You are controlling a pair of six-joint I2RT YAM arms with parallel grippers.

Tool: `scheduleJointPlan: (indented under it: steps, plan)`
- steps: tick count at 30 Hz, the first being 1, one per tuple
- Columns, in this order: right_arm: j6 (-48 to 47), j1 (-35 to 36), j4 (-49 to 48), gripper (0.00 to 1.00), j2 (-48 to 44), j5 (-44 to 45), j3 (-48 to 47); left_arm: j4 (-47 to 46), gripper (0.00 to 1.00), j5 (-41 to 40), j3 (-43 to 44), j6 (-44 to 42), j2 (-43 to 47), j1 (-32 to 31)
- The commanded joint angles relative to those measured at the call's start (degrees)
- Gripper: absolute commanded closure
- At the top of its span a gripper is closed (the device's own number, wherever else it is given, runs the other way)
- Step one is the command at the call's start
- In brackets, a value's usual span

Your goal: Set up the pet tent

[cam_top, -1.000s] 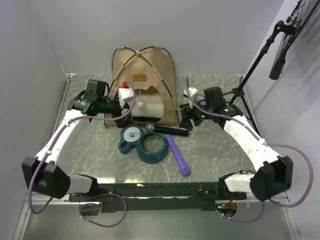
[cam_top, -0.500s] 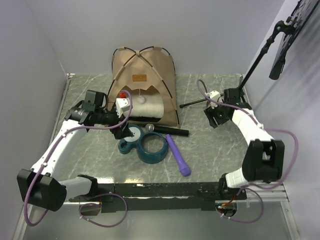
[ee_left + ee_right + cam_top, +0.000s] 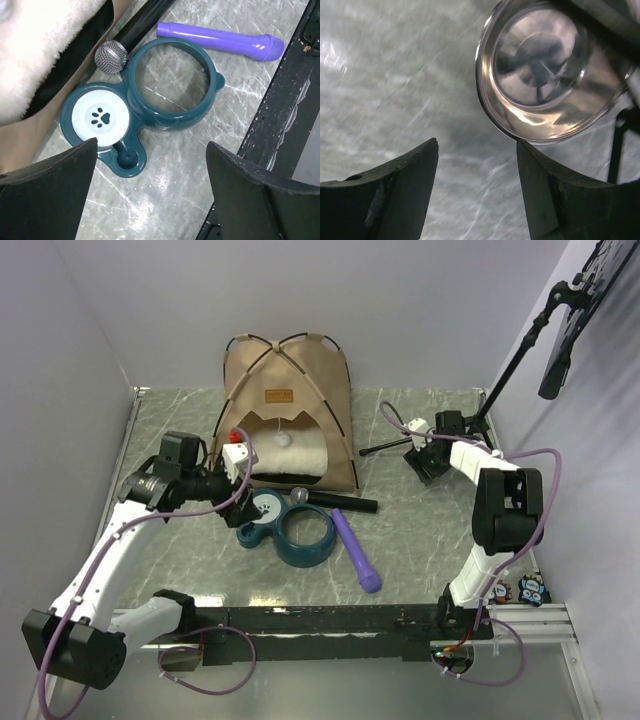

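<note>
While both arms reach out over the gray table (image 3: 420, 530), the pet tent (image 3: 300, 375) stands at the back, close to the wall, with its door facing the arms. Thin dark poles (image 3: 277, 345) cross on its top, and a small brown label (image 3: 279, 395) sits above the door. A white pompom (image 3: 284, 438) hangs in the doorway, and a soft white pillow (image 3: 305, 455) lies inside.

Just in front of the tent lie a blue-green pet bowl (image 3: 167, 112), a microphone (image 3: 111, 57) and a purple stick (image 3: 220, 39).

The left gripper (image 3: 151, 145) hangs over the bowl with its fingers wide apart and nothing in them. The right gripper (image 3: 476, 142) is off to the right, near a black stand (image 3: 385, 448). Its fingers are apart too, holding nothing. A shiny round thing (image 3: 550, 75) sits just beyond them.
</note>
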State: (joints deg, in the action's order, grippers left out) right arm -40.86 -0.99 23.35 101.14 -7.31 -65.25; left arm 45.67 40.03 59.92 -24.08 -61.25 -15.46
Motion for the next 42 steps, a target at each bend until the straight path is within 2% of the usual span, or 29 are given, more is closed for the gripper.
scheduleJointPlan:
  steps: [1, 9, 15, 18, 23, 31, 42]
  plan:
    - [-2.6, -0.1, -1.7, 0.31, 3.5, -4.2, -4.7, -2.0, 0.07, -1.1, -0.9, 3.3, 2.5, -0.1]
    - [-3.3, 0.1, -1.6, 0.33, 6.8, -5.1, -8.2, -0.8, 0.08, 0.0, 0.5, 6.3, 3.8, -0.1]
    - [-4.3, 0.6, 4.2, 0.34, -0.8, -13.3, -8.0, 0.7, 0.08, 0.3, -0.7, 5.2, 4.6, -0.1]
    - [-4.1, 0.6, 4.8, 0.32, -3.0, -14.4, -8.7, -0.5, 0.08, 1.4, -1.4, 6.0, 4.4, -0.1]
    - [-6.2, 0.6, 3.6, 0.3, 1.0, -11.1, -12.7, -1.4, 0.08, 2.1, -0.4, 6.2, 2.8, -0.1]
    - [-6.6, 0.6, 3.6, 0.3, 6.8, -10.5, -17.7, -0.8, 0.08, 1.2, -0.1, 5.4, 1.8, -0.1]
    - [-8.1, 0.6, -2.9, 0.29, 10.8, -8.7, -17.0, -0.4, 0.08, 1.4, 1.1, 4.7, -0.5, 0.0]
